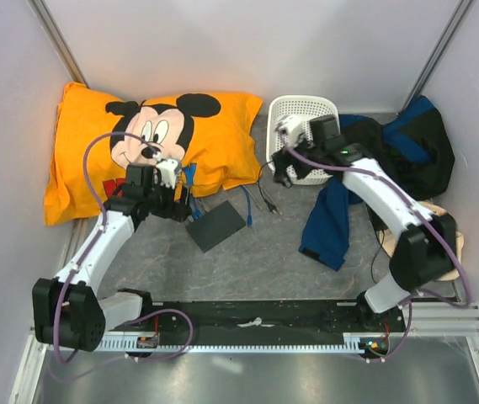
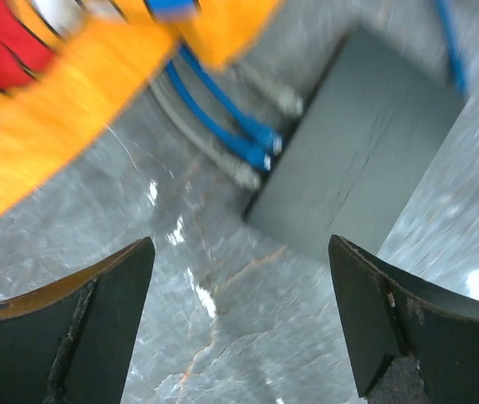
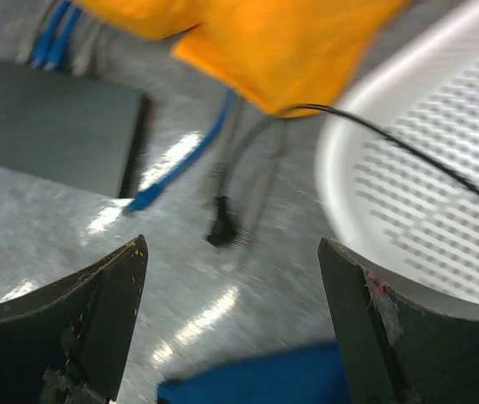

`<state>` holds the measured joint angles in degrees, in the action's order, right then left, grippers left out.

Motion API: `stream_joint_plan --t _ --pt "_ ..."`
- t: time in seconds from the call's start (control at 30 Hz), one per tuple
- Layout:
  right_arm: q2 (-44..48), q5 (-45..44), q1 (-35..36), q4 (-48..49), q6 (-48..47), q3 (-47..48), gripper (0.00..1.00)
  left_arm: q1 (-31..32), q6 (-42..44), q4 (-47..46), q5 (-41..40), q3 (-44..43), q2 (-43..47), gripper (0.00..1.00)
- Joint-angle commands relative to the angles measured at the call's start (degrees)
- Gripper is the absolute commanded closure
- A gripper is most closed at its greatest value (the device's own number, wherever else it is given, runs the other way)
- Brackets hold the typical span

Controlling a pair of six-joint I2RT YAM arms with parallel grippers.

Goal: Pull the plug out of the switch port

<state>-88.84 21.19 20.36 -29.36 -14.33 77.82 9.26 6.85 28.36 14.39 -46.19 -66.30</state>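
Observation:
The switch port (image 1: 215,225) is a flat dark-grey box lying on the marbled table just below the orange pillow. Two blue plugs (image 2: 258,141) and grey ones sit in its narrow edge toward the pillow. A loose blue plug (image 3: 144,200) on its cable lies on the table beside the box, apart from it. My left gripper (image 2: 239,311) hovers open over bare table just short of the socket edge. My right gripper (image 3: 231,320) is open too, empty, above the table near the basket. In the top view the left gripper (image 1: 178,200) is at the pillow's lower edge and the right gripper (image 1: 282,162) is at the basket's front left corner.
An orange Mickey Mouse pillow (image 1: 138,143) fills the back left. A white plastic basket (image 1: 306,126) stands at the back, with a thin black cord and its black plug (image 3: 222,231) on the table beside it. Blue and black clothing (image 1: 340,219) lies at the right.

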Motion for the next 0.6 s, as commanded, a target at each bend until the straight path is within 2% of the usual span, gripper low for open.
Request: stream_joint_plan --t 0.0,0.17,0.23,0.37,0.57 --pt "-8.0 5.3 7.6 -0.2 0.0 3.7 0.11 -1.3 -14.8 4.0 1.9 -6.3 -2.1 0.09" --pt "-15.9 2.8 13.2 1.1 0.5 7.4 0.11 -6.6 -29.8 2.8 6.9 1.2 1.2 0.10" --pt "-19.3 3.1 14.9 0.7 2.5 8.9 0.11 -9.2 -32.7 2.8 7.0 3.3 1.4 0.10" --pt "-23.7 3.2 17.6 1.0 3.7 12.0 0.12 -14.8 -34.9 1.7 7.0 7.8 1.3 0.10" --pt "-32.1 -0.9 18.5 1.9 7.6 18.6 0.11 -15.8 -35.3 -2.9 9.9 11.2 0.5 0.12"
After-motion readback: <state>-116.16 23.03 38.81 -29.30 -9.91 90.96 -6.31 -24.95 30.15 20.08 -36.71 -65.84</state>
